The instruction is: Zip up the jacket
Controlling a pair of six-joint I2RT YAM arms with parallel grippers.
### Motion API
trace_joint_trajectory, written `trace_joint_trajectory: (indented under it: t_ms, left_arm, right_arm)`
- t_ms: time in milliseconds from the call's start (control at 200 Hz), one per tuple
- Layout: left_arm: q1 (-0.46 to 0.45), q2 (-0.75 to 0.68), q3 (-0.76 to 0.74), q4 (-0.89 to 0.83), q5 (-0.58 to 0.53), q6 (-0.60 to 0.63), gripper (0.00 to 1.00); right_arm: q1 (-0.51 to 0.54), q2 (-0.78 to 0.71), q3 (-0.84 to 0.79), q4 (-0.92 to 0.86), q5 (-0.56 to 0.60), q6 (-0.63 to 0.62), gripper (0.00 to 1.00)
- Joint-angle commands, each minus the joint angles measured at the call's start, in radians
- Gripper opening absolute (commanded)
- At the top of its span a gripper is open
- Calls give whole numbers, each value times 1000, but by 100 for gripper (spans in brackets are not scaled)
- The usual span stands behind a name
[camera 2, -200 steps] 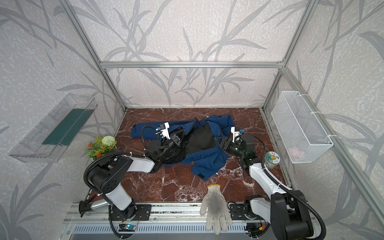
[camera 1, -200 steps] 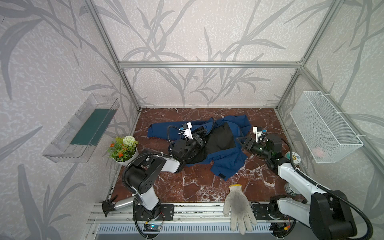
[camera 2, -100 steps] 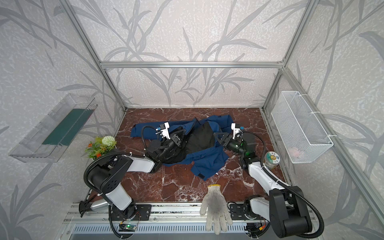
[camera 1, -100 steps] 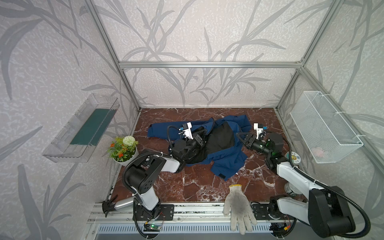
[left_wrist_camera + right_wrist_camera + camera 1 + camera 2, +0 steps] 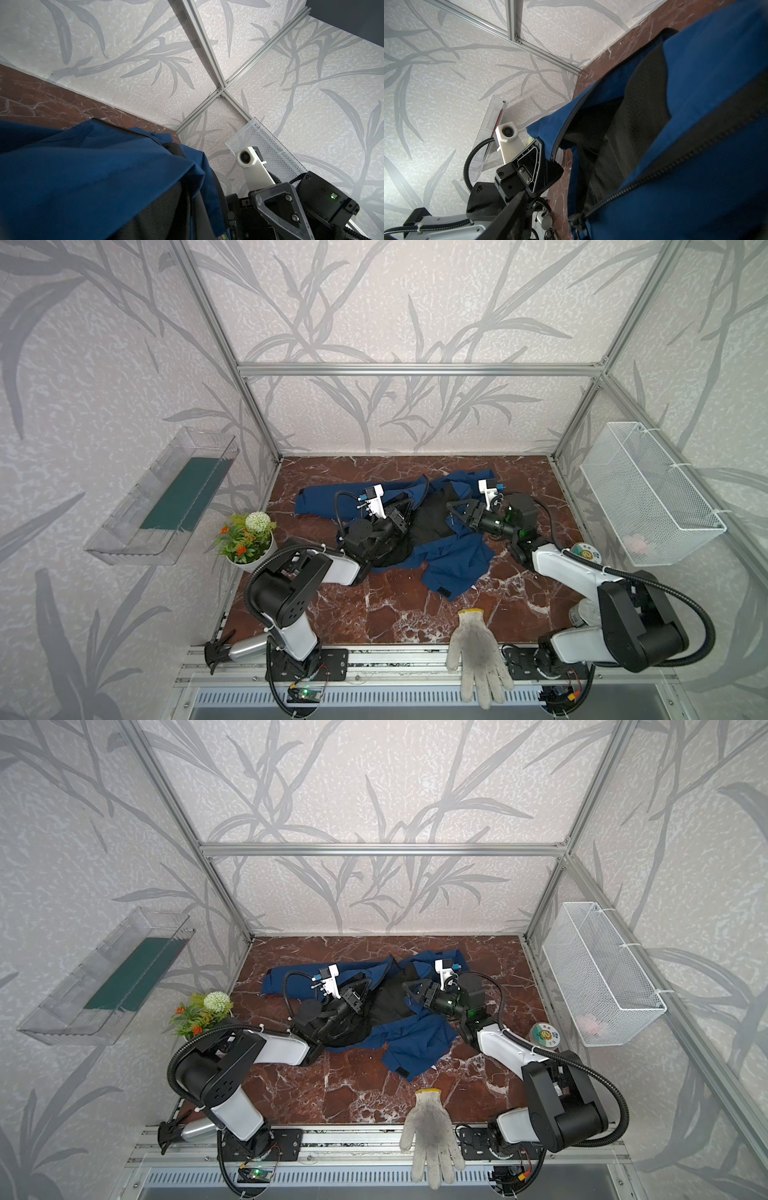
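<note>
The navy-blue jacket (image 5: 453, 568) (image 5: 415, 1044) lies crumpled mid-table, its front spread apart over black lining. My left gripper (image 5: 405, 506) (image 5: 361, 988) is shut on the jacket's left front edge; the right wrist view shows that left gripper (image 5: 544, 153) pinching blue cloth beside the zipper teeth. In the left wrist view the jacket (image 5: 83, 176) hides its jaws. My right gripper (image 5: 452, 512) (image 5: 409, 990) hovers open over the lining by the right front edge. One of its fingers (image 5: 508, 212) shows beside the zipper slider (image 5: 576, 220), apart from it.
A white knit glove (image 5: 478, 655) hangs over the table's front edge. A flower pot (image 5: 247, 535) stands at the left edge and a tape roll (image 5: 584, 551) at the right. A wire basket (image 5: 648, 493) and a clear tray (image 5: 166, 497) are fixed to the side walls.
My right gripper has swung left from the jacket's right side to above the black lining, its jaws spreading a little wider. The left gripper has held still on the cloth.
</note>
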Motion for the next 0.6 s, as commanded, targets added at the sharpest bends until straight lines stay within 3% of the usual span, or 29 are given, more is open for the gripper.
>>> trace_joint_trajectory:
  t_ms: [0, 95, 345, 595]
  left_arm:
    - [-6, -32, 15, 39, 5, -7, 0]
    - [-6, -32, 15, 39, 5, -9, 0]
    - [-3, -33, 17, 39, 5, -14, 0]
    - [-4, -28, 23, 39, 7, -19, 0]
  right_arm:
    - [2, 47, 29, 54, 4, -19, 70]
    - [14, 86, 53, 82, -9, -6, 66]
    - [22, 123, 53, 120, -3, 7, 39]
    - [34, 127, 69, 131, -23, 11, 39]
